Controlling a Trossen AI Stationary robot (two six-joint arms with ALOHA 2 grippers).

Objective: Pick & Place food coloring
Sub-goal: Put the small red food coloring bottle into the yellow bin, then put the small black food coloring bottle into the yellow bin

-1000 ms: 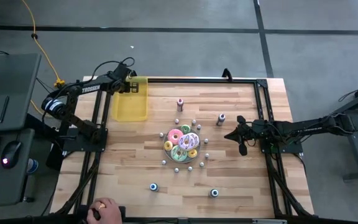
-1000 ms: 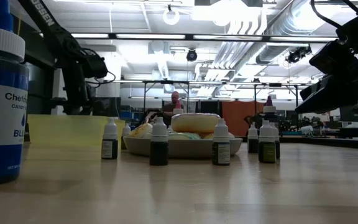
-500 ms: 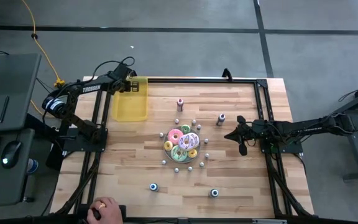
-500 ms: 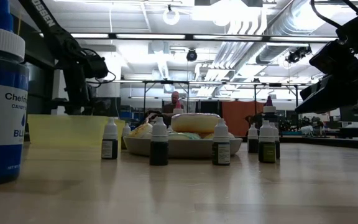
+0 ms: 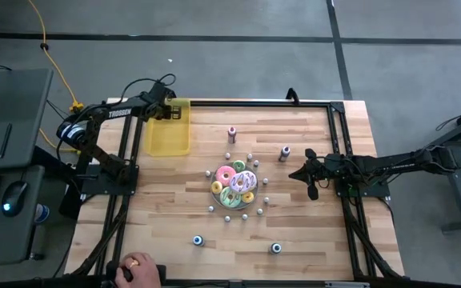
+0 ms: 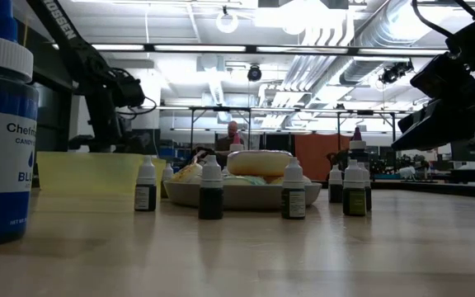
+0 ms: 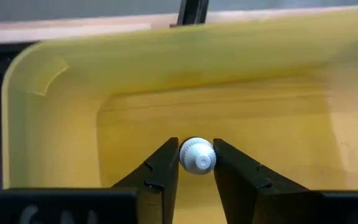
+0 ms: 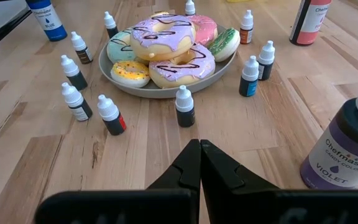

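Several tiny food coloring bottles stand upright on the wooden table around a plate of frosted doughnuts; they also show in the right wrist view and the low view. My left gripper hangs over the yellow bin at the far left, shut on one tiny white-capped bottle. My right gripper is shut and empty right of the plate, above the table; its shut fingers show in the right wrist view. My left gripper pinches the tiny bottle by the sides of its white ribbed cap between its two fingers. The fingers come from above, pointing down into the yellow bin. Only the cap top shows; the bottle's body is hidden below it.
Larger colouring bottles stand on the table: pink, violet, and two with blue caps. A black frame runs along the table edges. A person's hand rests at the near edge.
My left arm has shifted a little over the yellow bin. The person's hand at the near edge has moved slightly.
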